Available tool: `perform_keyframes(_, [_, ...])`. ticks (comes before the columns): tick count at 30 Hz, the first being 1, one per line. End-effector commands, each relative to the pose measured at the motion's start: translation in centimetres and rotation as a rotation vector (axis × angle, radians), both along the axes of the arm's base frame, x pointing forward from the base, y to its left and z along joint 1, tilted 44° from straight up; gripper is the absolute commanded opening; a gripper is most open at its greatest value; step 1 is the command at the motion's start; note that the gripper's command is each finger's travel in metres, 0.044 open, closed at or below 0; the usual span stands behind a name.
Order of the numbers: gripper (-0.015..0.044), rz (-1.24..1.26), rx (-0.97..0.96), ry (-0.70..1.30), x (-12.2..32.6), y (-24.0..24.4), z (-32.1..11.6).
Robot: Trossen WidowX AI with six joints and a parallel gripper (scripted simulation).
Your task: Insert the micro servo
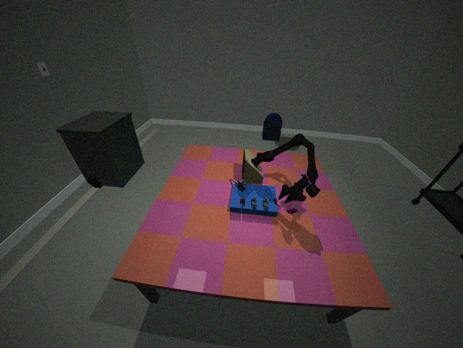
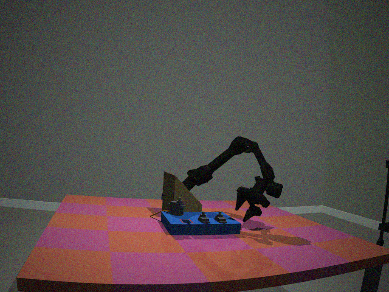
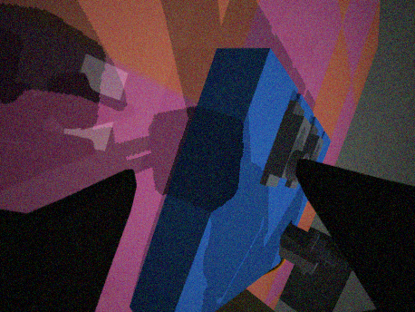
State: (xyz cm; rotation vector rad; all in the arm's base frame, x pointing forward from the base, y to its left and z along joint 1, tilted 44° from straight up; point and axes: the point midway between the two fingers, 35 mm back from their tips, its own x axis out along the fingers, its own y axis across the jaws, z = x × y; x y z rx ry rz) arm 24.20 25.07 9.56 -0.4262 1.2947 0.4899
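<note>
The loose micro servo (image 1: 242, 184) (image 2: 176, 208) (image 3: 314, 278) stands upright at the back left corner of the blue deck (image 1: 254, 213) (image 2: 206, 229) (image 3: 231, 77), shaft up; its thin cable hangs over the left edge. The marked empty pocket (image 1: 242, 202) (image 2: 186, 221), outlined in red, is at the deck's front left; I cannot make it out in the wrist view. My gripper (image 1: 282, 200) (image 2: 240, 215) (image 3: 217, 166) is open and empty, tilted, just beyond the deck's right edge, with its tips around deck height and away from the loose servo.
Two seated servos (image 1: 253, 203) (image 1: 266, 204) (image 2: 203, 217) (image 2: 220, 217) stand right of the pocket. A tan wedge-shaped block (image 1: 251, 172) (image 2: 172, 195) stands upright behind the deck, near the arm's base. The deck rests on a pink and orange checkered table (image 1: 201, 224) (image 2: 141, 267).
</note>
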Motion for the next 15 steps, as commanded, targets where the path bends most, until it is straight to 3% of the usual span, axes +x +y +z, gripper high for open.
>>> perform_keyframes(1, [0.0440, -0.138, -0.013, 0.073, 0.8, -2.2, -1.8])
perform_keyframes(15, [0.0440, -0.555, -0.004, 0.238, 2.8, -8.4, -5.1])
